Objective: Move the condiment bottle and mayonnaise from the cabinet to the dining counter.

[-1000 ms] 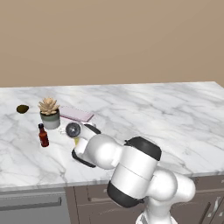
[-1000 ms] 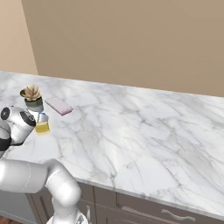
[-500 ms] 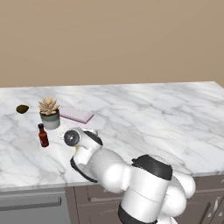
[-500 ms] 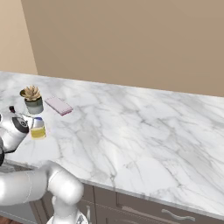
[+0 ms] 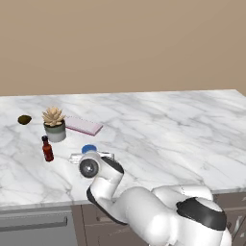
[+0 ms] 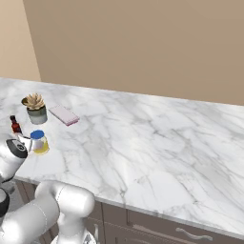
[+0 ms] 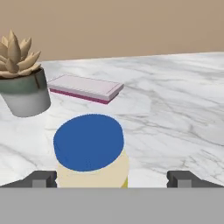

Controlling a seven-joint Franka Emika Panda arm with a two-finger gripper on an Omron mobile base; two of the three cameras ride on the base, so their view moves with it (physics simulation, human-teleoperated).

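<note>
No writing, brand, number or sign can be read anywhere in these pictures. The mayonnaise (image 7: 91, 151) shows a plain blue lid (its label is out of sight below the lid in the hand view, and too small to read from the base cameras). The bottle (image 5: 47, 149) carries no legible label at this size. The flat pink-edged pad (image 7: 85, 88) has a blank top, and the plant pot (image 7: 25, 95) is unmarked.

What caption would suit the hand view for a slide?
Open gripper around the blue-lidded mayonnaise on the dining counter, potted succulent and pink-edged flat box behind it.
</note>
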